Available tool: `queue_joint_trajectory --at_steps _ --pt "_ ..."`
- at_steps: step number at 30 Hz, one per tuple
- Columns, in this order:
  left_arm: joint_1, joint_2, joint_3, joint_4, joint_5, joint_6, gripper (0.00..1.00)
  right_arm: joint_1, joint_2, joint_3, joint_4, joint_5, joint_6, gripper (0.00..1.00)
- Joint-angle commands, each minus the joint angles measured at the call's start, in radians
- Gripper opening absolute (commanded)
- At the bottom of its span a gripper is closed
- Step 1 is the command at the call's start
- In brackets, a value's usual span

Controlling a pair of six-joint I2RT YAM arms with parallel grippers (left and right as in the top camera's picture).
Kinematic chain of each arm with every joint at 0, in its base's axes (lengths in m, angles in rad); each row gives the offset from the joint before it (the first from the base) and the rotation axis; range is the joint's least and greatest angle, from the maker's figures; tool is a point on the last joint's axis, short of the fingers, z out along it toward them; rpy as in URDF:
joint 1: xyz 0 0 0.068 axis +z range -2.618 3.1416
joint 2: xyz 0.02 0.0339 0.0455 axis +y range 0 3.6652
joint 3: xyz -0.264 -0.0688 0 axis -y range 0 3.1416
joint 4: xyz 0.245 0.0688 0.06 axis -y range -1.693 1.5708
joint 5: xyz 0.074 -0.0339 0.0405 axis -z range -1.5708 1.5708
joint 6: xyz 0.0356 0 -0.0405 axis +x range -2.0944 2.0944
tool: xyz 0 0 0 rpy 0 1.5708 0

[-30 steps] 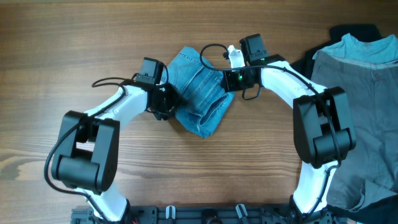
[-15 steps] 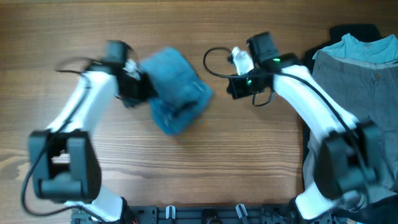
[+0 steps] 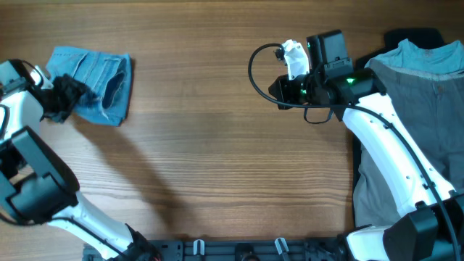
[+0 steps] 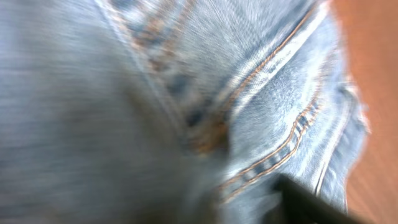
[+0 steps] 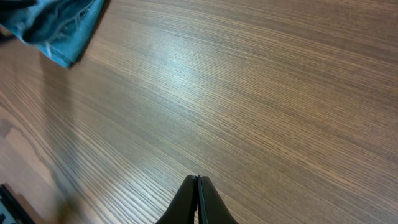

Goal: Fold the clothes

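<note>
The folded light blue jeans (image 3: 94,76) lie bunched at the far left of the table. My left gripper (image 3: 61,98) is at their left edge and opening on the denim. The left wrist view is filled with blurred denim and orange stitching (image 4: 261,87), with one dark finger (image 4: 305,200) at the bottom right. My right gripper (image 3: 279,93) is shut and empty above bare wood right of centre. In the right wrist view its closed tips (image 5: 198,186) hover over the wood and a corner of the jeans (image 5: 59,25) shows at the top left.
Grey trousers (image 3: 413,109) lie spread along the right edge of the table, on top of a black garment (image 3: 413,35). A black cable loops by the right wrist (image 3: 254,65). The wooden table (image 3: 217,167) runs between the two arms.
My left arm has swung far to the left and dragged the jeans from the table's middle to its left edge. My right gripper has drawn back a little to the right.
</note>
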Motion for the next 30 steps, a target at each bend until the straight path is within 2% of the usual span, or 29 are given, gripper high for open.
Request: queue_joint_trajectory --at_steps 1,4,9,12,14,16,17,19,21,22,25,26,27,28,30 --pt "-0.006 0.036 0.011 -0.009 -0.004 0.030 1.00 -0.002 0.013 -0.003 0.002 0.010 0.027 0.04" --pt "-0.005 0.019 0.016 -0.074 -0.018 0.030 1.00 -0.002 0.013 -0.003 -0.005 0.011 0.029 0.04" --pt "-0.005 -0.005 0.045 -0.059 -0.017 0.034 1.00 -0.002 0.013 -0.003 0.010 0.029 0.020 0.05" --pt "-0.005 -0.017 0.145 -0.229 -0.018 0.059 1.00 -0.002 0.002 -0.003 0.005 0.029 0.023 0.09" --pt "-0.005 -0.054 0.254 -0.399 -0.018 0.163 1.00 -0.002 -0.036 -0.002 0.009 0.031 0.023 0.14" --pt "-0.008 -0.099 0.342 -0.495 -0.018 0.219 1.00 -0.002 -0.098 0.002 0.017 0.087 0.032 0.18" --pt "-0.019 -0.169 0.431 -0.573 -0.019 0.247 1.00 -0.002 -0.153 0.004 0.024 0.151 0.056 0.26" --pt "-0.040 -0.256 0.472 -0.605 -0.021 0.248 1.00 -0.002 -0.230 0.004 0.027 0.198 0.056 0.31" --pt "-0.067 -0.344 0.473 -0.613 -0.021 0.247 1.00 -0.002 -0.294 0.004 0.024 0.200 0.056 0.41" --pt "-0.095 -0.406 0.473 -0.634 -0.021 0.248 1.00 -0.002 -0.340 0.004 0.018 0.200 0.062 0.51" --pt "-0.182 -0.534 0.473 -0.743 -0.022 0.282 1.00 -0.002 -0.439 0.004 0.011 0.200 0.075 0.72" --pt "-0.218 -0.570 0.473 -0.787 -0.026 0.293 1.00 -0.002 -0.462 0.004 0.012 0.201 0.075 0.80" --pt "-0.257 -0.603 0.473 -0.828 -0.045 0.295 1.00 -0.003 -0.486 0.004 0.013 0.201 0.075 0.93" --pt "-0.293 -0.628 0.473 -0.858 -0.074 0.295 1.00 -0.002 -0.504 0.004 0.013 0.201 0.074 1.00" --pt "-0.407 -0.690 0.472 -0.901 -0.182 0.295 1.00 -0.002 -0.536 0.004 0.005 0.200 0.075 1.00"
